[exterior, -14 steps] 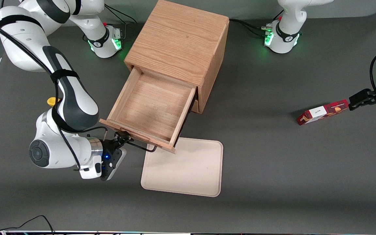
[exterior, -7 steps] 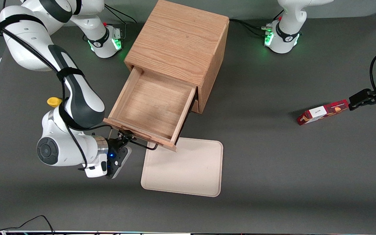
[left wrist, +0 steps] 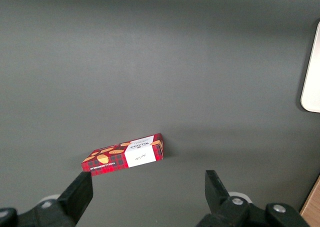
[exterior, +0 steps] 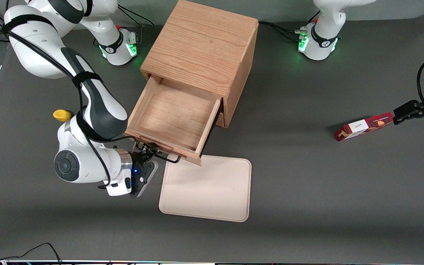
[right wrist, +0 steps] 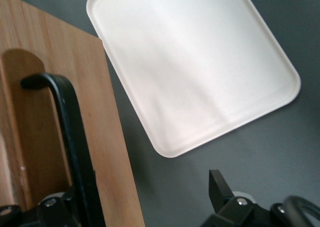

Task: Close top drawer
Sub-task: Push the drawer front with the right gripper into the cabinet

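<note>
dark grey matte table (exterior: 307, 184), even light, soft shadows.

- The top drawer (exterior: 173, 119), a light oak box with a wide flat front, is standing pulled well out of the cabinet (exterior: 201, 51), its bare inside showing.
- Its thin black bar handle (right wrist: 75, 142) is running along the front, facing the front camera.
- The gripper (exterior: 146, 151) is sitting at that handle.
</note>
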